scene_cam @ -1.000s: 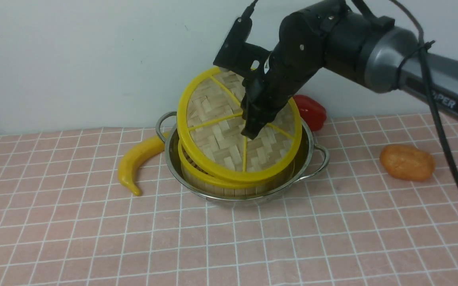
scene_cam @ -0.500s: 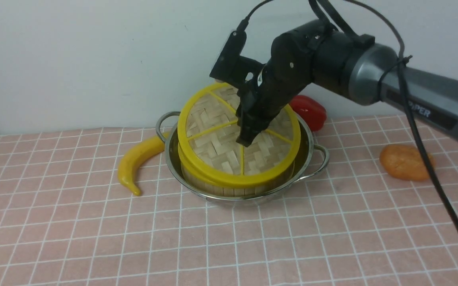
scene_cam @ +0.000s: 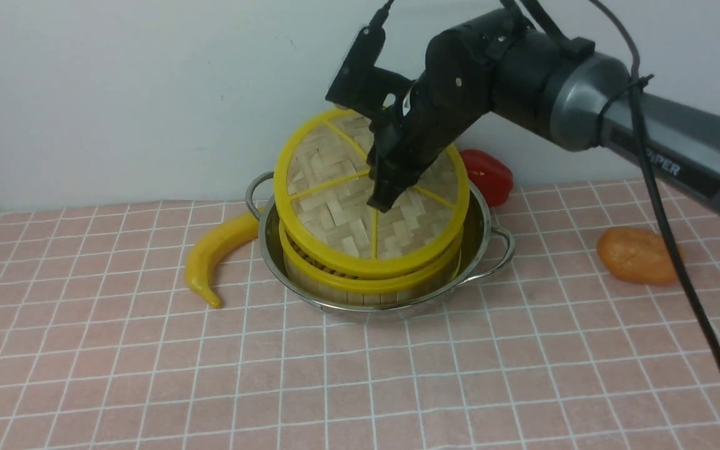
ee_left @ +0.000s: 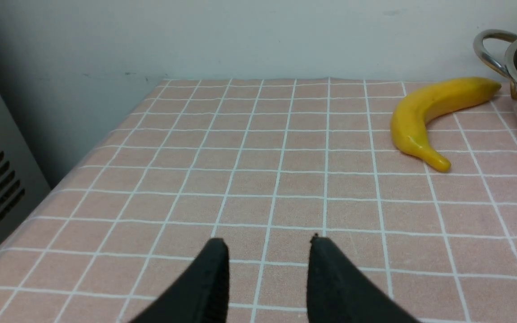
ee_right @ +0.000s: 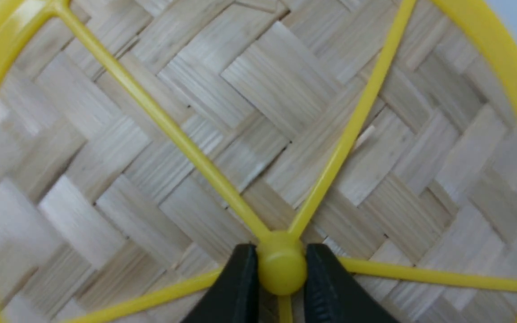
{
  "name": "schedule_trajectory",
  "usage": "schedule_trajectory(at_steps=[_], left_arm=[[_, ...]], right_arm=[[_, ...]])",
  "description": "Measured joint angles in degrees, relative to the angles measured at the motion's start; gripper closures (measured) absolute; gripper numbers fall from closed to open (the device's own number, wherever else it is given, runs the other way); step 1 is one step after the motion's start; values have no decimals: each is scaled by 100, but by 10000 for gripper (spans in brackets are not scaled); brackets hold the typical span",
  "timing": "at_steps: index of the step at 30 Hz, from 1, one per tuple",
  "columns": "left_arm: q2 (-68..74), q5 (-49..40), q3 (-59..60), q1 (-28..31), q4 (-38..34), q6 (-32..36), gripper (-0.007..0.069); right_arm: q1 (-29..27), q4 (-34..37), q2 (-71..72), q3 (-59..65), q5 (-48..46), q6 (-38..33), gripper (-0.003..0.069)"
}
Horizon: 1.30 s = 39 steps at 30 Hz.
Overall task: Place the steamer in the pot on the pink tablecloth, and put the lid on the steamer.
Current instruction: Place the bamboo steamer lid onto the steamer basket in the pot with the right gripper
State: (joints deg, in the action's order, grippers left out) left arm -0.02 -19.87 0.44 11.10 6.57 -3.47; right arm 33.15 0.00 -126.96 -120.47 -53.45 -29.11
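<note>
Yellow knob pinched between the right gripper [ee_right: 281, 269] jaws, so it's clamped on the lid [scene_cam: 335, 206]. Lid hangs tilted over the steamer [scene_cam: 366, 284]: near edge just above the steamer's rim, far edge high. Steamer already sits in the pot [scene_cam: 491, 231] on the pink tablecloth [scene_cam: 397, 375]. Step in hand: seating the lid. Next move calls for levelling it, centring rim over rim, lowering, then release. Versus half a second ago the lid sits higher and more tilted, not settled. Left gripper [ee_left: 267, 264] idles over bare cloth, jaws apart, holding nothing, banana [ee_left: 433, 112] nearby.
</note>
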Motion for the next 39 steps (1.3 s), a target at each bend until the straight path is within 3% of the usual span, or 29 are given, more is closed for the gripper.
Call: schedule_trajectory(at_steps=[12,21,29,39], left_arm=[[0,0,0,0,0,0,382],[0,0,0,0,0,0,382],[0,0,0,0,0,0,382],[0,0,0,0,0,0,382]], right_arm=[[0,-31,165,-23,-244,-11,513],[0,-384,731,-69,-1663,550,513],[0,62,625,-64,-1730,408,513],[0,98,199,-71,-1643,105,513]])
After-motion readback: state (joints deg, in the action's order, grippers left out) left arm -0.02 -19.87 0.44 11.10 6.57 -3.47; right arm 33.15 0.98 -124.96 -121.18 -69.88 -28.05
